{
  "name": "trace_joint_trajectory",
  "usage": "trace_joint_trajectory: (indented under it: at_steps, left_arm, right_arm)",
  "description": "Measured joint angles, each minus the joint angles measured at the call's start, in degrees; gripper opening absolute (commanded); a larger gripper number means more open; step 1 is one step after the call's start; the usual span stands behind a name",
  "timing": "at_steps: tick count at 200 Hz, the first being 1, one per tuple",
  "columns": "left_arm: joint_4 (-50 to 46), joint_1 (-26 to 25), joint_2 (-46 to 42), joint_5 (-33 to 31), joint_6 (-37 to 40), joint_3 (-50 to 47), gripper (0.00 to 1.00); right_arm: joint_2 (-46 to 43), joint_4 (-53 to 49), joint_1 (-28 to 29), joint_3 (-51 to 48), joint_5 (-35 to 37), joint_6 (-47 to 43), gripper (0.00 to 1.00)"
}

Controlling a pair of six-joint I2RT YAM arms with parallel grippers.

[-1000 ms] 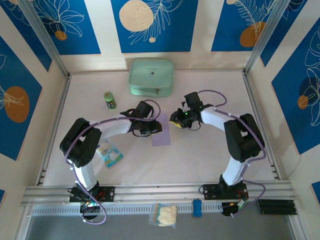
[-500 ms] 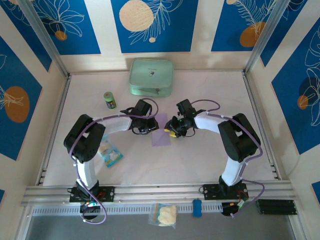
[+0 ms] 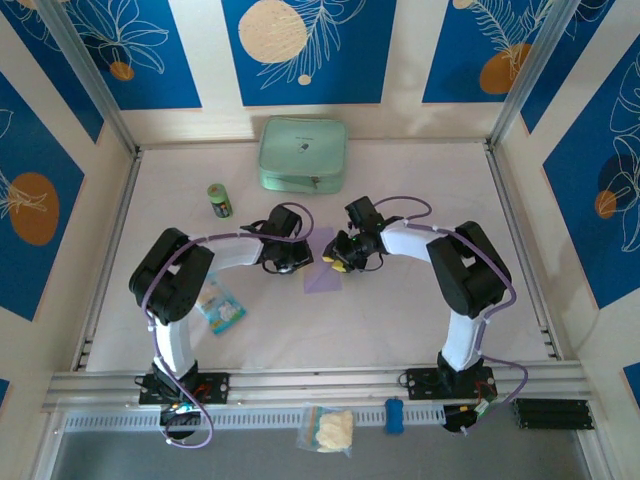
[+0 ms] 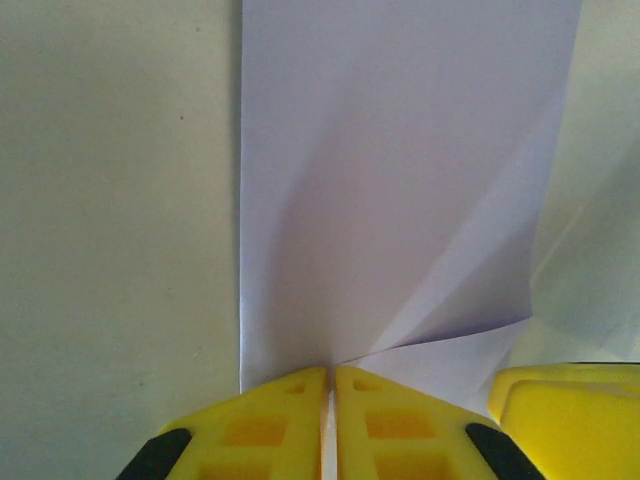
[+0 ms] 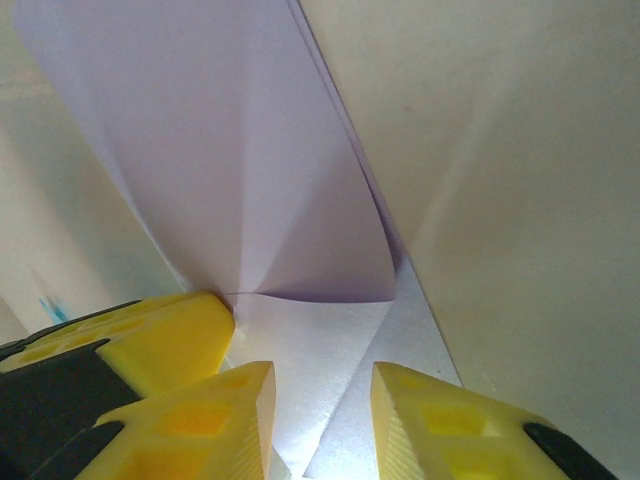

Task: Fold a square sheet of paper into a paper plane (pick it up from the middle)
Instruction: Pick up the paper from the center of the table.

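Note:
The lavender sheet of paper [image 3: 322, 270] lies mid-table, folded into a narrow strip with a corner flap turned over. In the left wrist view the paper [image 4: 400, 170] runs up from my left gripper [image 4: 331, 375], whose yellow jaws are shut on its near edge where the flap crease starts. My left gripper [image 3: 298, 258] sits at the paper's left side. My right gripper [image 3: 336, 258] sits at its right side. The right gripper [image 5: 322, 395] is open and straddles the pale folded flap [image 5: 320, 340] of the paper [image 5: 200, 150]. No finished dart shape is visible.
A mint-green pouch [image 3: 303, 152] lies at the back. A small green can [image 3: 219, 200] stands left of the arms, and a blue-and-white snack packet [image 3: 220, 305] lies beside the left arm. A clear bag [image 3: 330, 430] and a blue item [image 3: 394, 415] rest on the front rail.
My right gripper has moved left onto the paper's right side. The left gripper has lowered slightly, staying at the paper's left edge.

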Motion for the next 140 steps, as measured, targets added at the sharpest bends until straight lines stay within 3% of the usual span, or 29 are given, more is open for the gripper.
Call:
trace_joint_trajectory:
  at_steps: [79,140]
  left_arm:
    - [1.0,0.0,0.0,0.0,-0.2,-0.5,0.12]
    - [1.1,0.0,0.0,0.0,-0.2,-0.5,0.12]
  right_arm:
    - [1.4,-0.6,0.4,1.0,0.3,0.0,0.26]
    - [1.8,4.9,0.4,0.6,-4.4,-0.8,0.23]
